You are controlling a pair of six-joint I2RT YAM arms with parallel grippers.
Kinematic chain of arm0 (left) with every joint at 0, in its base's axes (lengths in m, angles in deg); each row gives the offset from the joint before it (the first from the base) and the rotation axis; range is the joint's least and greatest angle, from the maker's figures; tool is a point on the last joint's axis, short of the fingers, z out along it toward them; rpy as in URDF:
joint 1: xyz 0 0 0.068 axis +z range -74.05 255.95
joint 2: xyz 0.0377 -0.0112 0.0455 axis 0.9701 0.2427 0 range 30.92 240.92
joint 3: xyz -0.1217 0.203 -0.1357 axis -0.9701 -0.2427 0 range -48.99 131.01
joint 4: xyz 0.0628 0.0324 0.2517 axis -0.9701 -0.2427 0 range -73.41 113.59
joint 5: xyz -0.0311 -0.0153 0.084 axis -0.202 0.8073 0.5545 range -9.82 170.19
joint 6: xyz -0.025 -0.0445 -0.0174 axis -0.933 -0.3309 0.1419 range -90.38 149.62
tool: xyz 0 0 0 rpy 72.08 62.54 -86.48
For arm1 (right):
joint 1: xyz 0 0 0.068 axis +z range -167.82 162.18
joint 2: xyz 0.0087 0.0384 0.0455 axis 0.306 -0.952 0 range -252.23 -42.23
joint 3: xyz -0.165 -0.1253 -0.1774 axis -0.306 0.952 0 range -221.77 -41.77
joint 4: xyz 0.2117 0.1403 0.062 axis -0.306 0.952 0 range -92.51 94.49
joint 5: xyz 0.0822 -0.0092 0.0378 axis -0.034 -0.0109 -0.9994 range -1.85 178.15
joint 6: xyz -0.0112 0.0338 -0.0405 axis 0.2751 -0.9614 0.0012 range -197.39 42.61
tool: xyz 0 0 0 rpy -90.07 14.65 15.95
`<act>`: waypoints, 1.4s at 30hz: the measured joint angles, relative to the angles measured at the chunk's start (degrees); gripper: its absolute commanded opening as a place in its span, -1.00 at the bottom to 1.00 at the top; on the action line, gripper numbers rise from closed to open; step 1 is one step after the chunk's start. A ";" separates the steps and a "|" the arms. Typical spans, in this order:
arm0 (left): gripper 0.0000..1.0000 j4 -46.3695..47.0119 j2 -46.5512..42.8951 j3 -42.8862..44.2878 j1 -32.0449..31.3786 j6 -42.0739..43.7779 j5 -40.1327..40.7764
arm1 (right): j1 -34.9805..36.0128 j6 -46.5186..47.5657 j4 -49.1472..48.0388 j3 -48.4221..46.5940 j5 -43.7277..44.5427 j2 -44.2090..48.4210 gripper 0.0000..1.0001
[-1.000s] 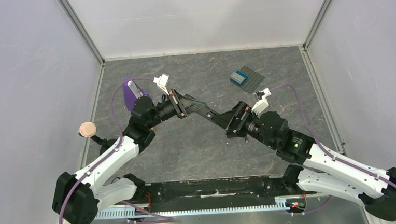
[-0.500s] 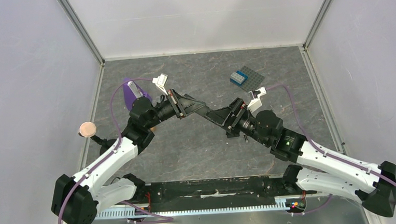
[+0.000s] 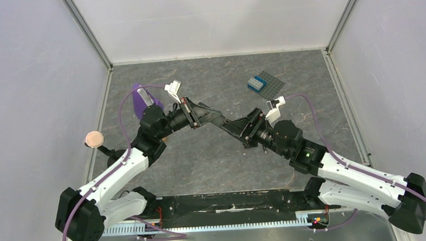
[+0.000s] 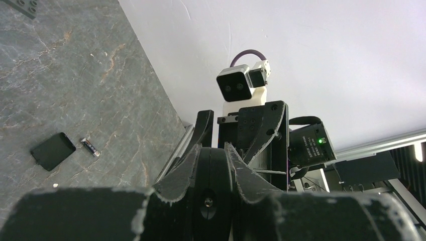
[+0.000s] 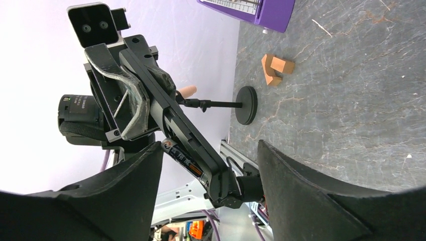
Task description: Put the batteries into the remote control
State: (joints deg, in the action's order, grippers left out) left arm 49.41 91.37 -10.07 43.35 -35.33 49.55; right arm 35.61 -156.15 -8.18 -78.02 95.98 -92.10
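L claw: my L claw (image 3: 192, 113) is clamped tight on one end of the remote control (image 3: 222, 121), left of centre in the top view.
Remote control: up off the desk (image 3: 202, 166), a slim black bar slanting from L claw down-right toward R claw. In the R wrist view it runs from upper left to bottom centre, w/ a black battery with an orange end seated in its side.
R claw: my R claw (image 5: 210, 144) is spread, one finger each side of the remote's free end. The finger at lower right of that frame stands clear of the bar. The one at lower left is v. close to it, can't tell if touching.
Battery: two batteries I can make out, one in the remote, the other a tiny dark cylinder flat on the desk, lower left of the L wrist view. It's in neither claw.
Black square piece (image 4: 52, 150): thin, flat on the desk, just left of the battery w/ a small gap.
Baseplate (image 3: 269, 85): dark grey, studded, w/ a blue brick (image 3: 256, 84) on its left end. It sits upper right of centre in the top view, well apart from both claws.
Wooden pieces (image 5: 276, 68): orange-brown, on the desk, upper right of the R wrist view, touching each other.
Purple item (image 3: 139, 100): upper left of the desk in the top view, partly behind my L arm.
Stand (image 5: 246, 105): round black base, thin rod, pinkish knob (image 3: 93, 139), at the left edge of the top view.
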 measured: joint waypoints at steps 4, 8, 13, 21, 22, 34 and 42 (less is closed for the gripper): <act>-0.96 0.00 -0.02 -0.31 0.00 0.00 0.00 | -0.07 -0.57 -0.76 0.42 -0.31 0.00 0.21; -0.96 -0.04 -0.02 -0.33 -0.04 0.00 0.00 | -0.09 -1.05 -1.95 0.96 -0.57 0.11 0.11; -0.96 -0.07 -0.09 -0.33 -0.28 -0.07 0.04 | -0.09 -1.44 -3.21 2.10 -0.96 0.72 0.03; -0.96 0.04 -0.11 -0.37 -0.42 -1.92 -0.15 | -0.26 -1.38 -5.18 3.28 -1.99 1.33 -0.03; -0.96 0.02 -0.11 -0.37 -0.42 -2.14 -0.13 | -0.31 -1.31 -5.33 3.50 -2.10 1.42 -0.05; -0.96 0.57 -0.57 -0.55 -0.35 -6.47 -0.94 | -0.44 0.39 -7.45 4.94 -3.82 2.29 0.64; -0.96 1.31 -2.12 -0.87 -0.26 -6.49 -1.01 | -0.59 2.45 -7.10 4.81 -5.01 2.14 0.90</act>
State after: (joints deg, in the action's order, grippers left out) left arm 50.72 89.25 -10.95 43.09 -41.82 48.55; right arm 35.02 -153.71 -15.29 -73.21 90.98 -89.96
